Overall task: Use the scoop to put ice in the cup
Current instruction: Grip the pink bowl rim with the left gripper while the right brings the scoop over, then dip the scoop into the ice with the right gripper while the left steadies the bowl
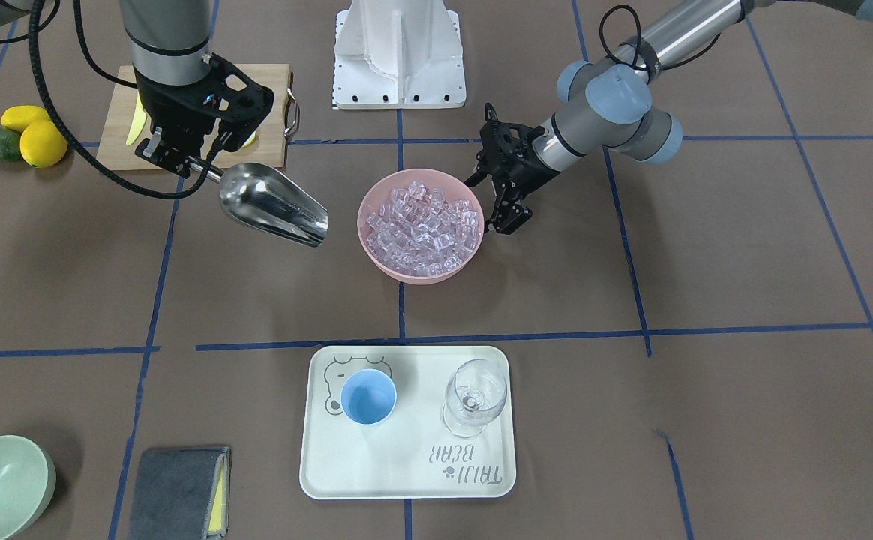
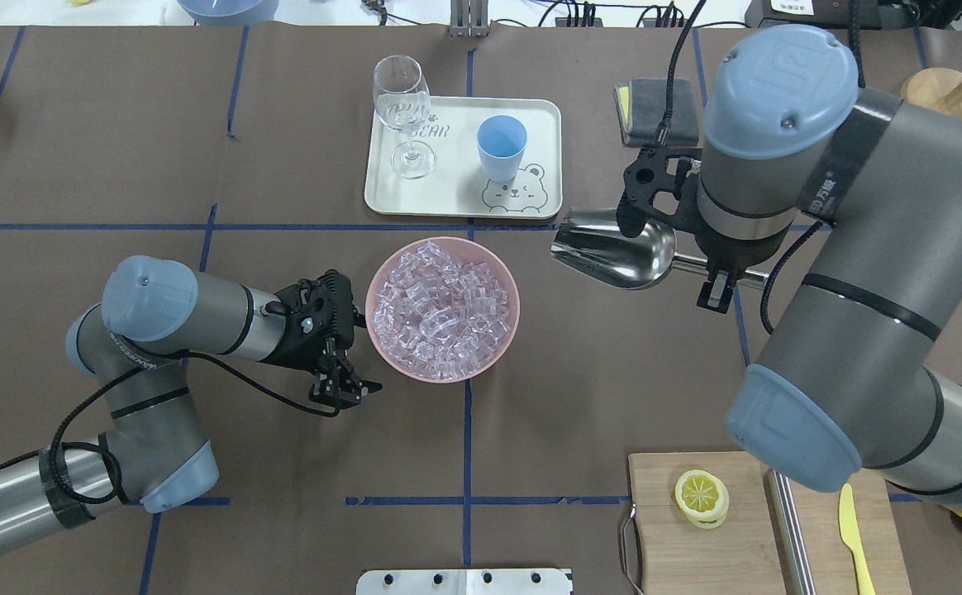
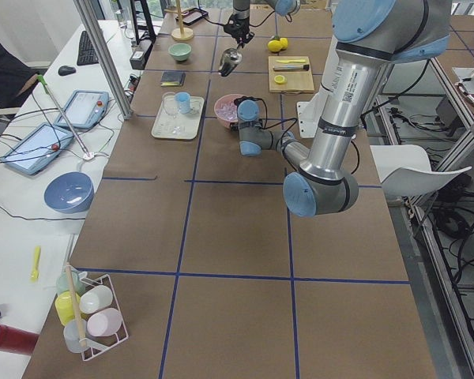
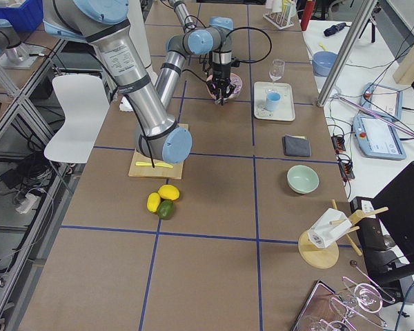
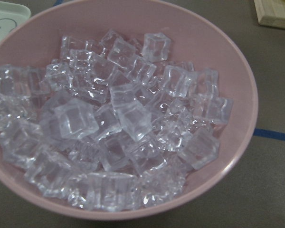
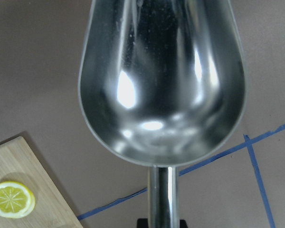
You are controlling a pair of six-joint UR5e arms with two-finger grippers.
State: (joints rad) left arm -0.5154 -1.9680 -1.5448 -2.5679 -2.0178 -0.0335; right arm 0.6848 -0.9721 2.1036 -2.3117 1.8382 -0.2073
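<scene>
My right gripper [image 1: 181,156] [image 2: 716,277] is shut on the thin rod handle of the shiny steel scoop [image 1: 271,204] [image 2: 613,252] [image 6: 161,80]. The scoop is empty and hangs above the table beside the pink bowl [image 1: 367,232] [image 2: 375,285] [image 5: 237,90], its mouth toward the bowl. The bowl holds a heap of clear ice cubes [image 1: 421,225] [image 2: 444,318] [image 5: 118,128]. My left gripper [image 1: 508,223] [image 2: 349,390] hangs close to the bowl's other side, empty, its fingers wide open. The light-blue cup [image 1: 368,397] [image 2: 502,147] stands upright and empty on the white tray [image 1: 406,472] [image 2: 448,202].
A clear wine glass [image 1: 474,396] [image 2: 402,107] stands on the tray beside the cup. A wooden cutting board [image 1: 118,127] [image 2: 663,537] with a lemon slice [image 2: 701,496] lies behind the right arm. A green bowl [image 1: 1,487], a grey cloth [image 1: 178,491] and lemons [image 1: 43,142] lie toward the edges.
</scene>
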